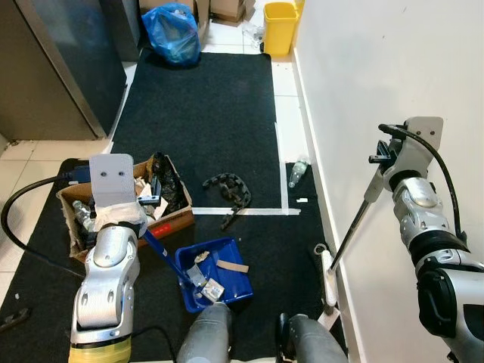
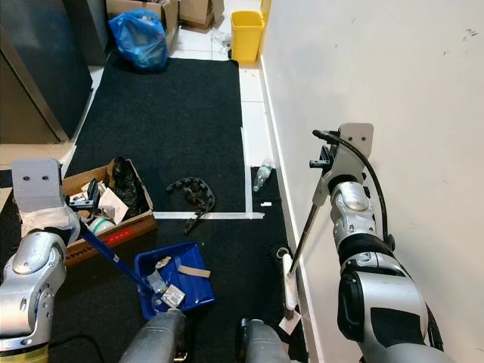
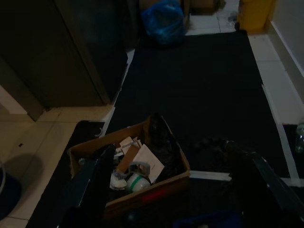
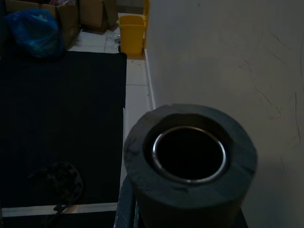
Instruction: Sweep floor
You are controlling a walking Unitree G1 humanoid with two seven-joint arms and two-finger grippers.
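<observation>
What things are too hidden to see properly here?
- Right tool: hidden behind its wrist housing in the eye views; the broom handle end blocks the right wrist view.
- Left tool: top of the handle hidden behind the left arm in the eye views.
- Dustpan scraps: too small to identify.
- Cardboard box contents: too dark in the left wrist view.

L pincer open, arm bent low, R pincer shut, arm raised

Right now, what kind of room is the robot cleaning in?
Probably a back hallway or storage area: a narrow black mat along a white wall, with a blue rubbish bag and a yellow bin.
</observation>
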